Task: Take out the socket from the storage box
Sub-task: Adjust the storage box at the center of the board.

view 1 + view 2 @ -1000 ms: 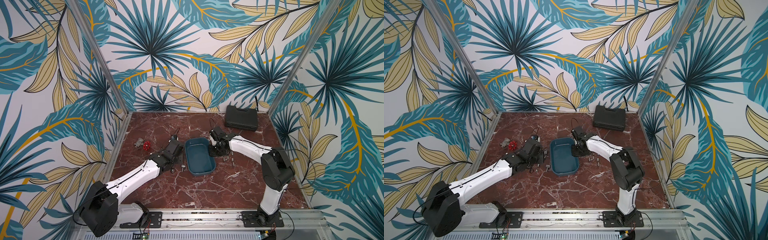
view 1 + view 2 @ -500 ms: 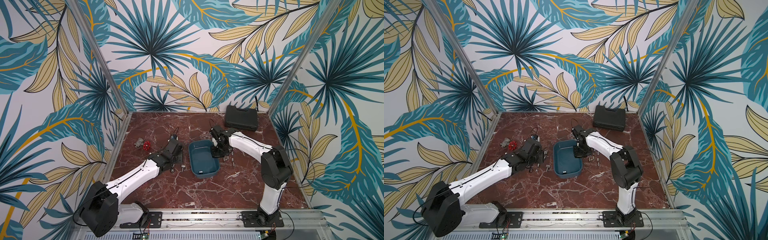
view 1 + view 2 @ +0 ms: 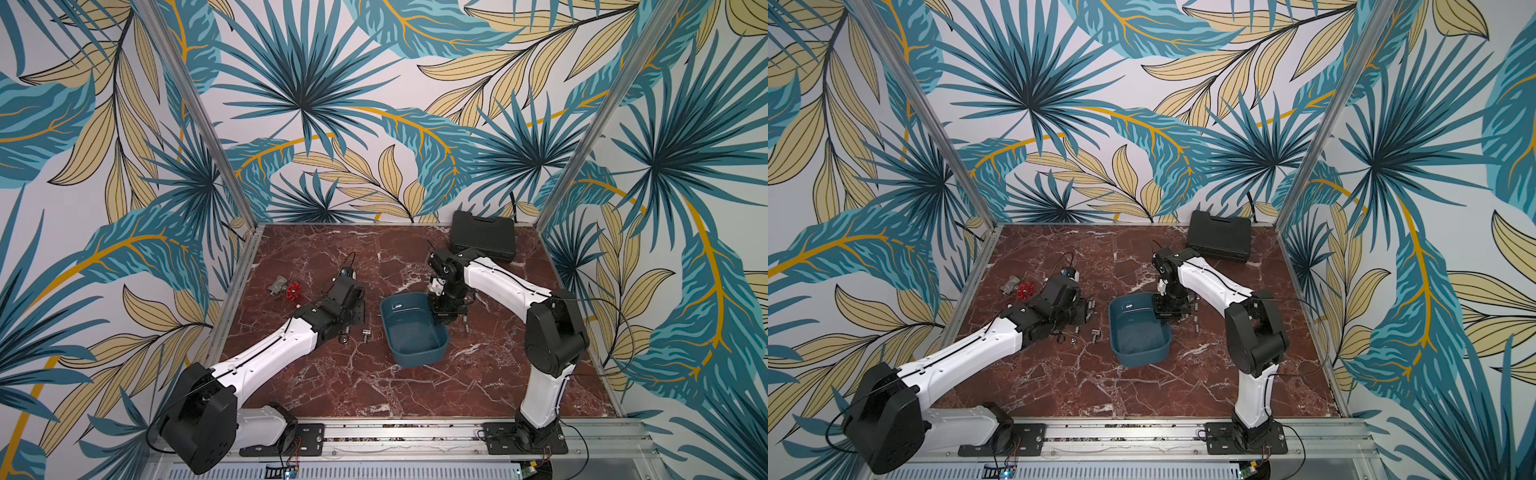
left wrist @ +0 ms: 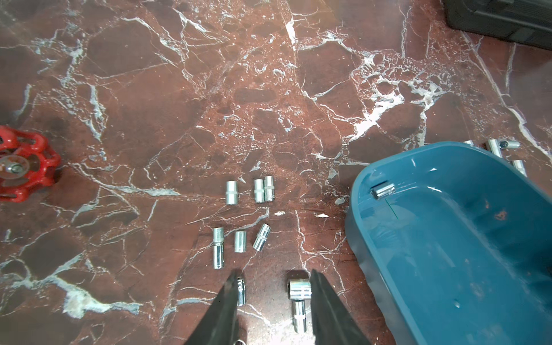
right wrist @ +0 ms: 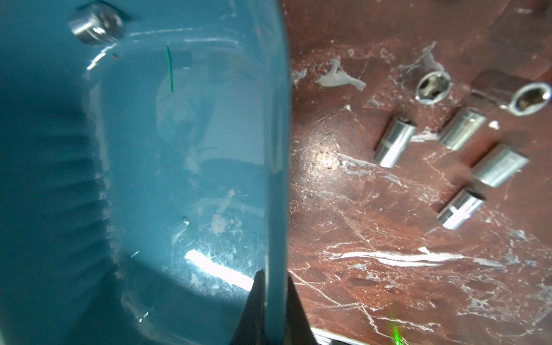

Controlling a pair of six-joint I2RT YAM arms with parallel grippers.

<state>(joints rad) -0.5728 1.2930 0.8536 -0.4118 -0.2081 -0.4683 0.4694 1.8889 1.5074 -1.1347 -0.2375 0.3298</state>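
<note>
The teal storage box [image 3: 415, 361] [image 3: 1138, 353] sits askew mid-table, its far right side raised. My right gripper [image 5: 274, 277] [image 3: 441, 313] is shut on the box's right wall [image 5: 274, 149], one finger inside and one outside. One chrome socket [image 3: 397, 306] [image 3: 1128, 306] [image 4: 383, 190] [image 5: 96, 24] lies inside the box at its far left corner. My left gripper [image 4: 273, 273] [image 3: 355, 309] stands open low over the table left of the box. Loose sockets [image 4: 299, 289] lie on the marble between and beside its fingers.
Several chrome sockets [image 4: 260, 191] lie in rows on the marble left of the box, and more [image 5: 394, 143] lie to its right. A red-handled valve [image 3: 293, 291] sits at the left. A black tool case [image 3: 483, 235] stands at the back right.
My right gripper has shut on the box's wall. The box has turned and shifted toward the right and front. The left arm has barely moved.
</note>
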